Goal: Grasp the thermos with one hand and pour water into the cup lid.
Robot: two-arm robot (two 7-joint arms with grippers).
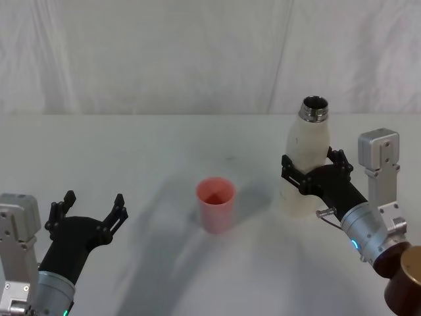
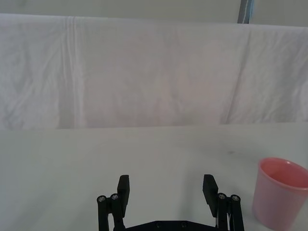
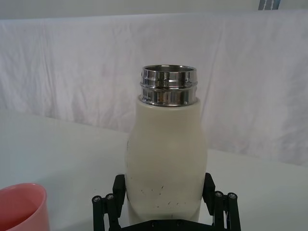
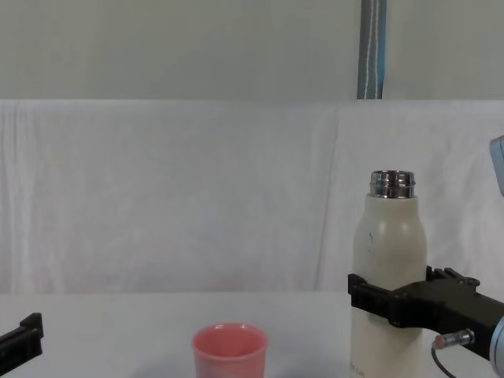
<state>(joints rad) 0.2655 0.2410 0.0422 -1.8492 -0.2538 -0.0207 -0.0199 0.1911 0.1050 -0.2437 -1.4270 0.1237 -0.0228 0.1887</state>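
Head view: thermos (image 1: 304, 158) stands upright on the white table (image 1: 164, 141), uncapped, to the right of the cup lid (image 1: 215, 204) and apart from it. Right gripper (image 1: 310, 170) is around the thermos body at mid-height, jaws open on both sides. Left gripper (image 1: 92, 209), left of the cup lid, jaws spread wide, holds nothing.

light: bright, soft, even | shadows: pale grey streaks on the table (image 1: 158, 141) left of the cup (image 1: 215, 204) | glare: shiny spots on the thermos (image 3: 166, 154) steel neck | focus: mostly sharp
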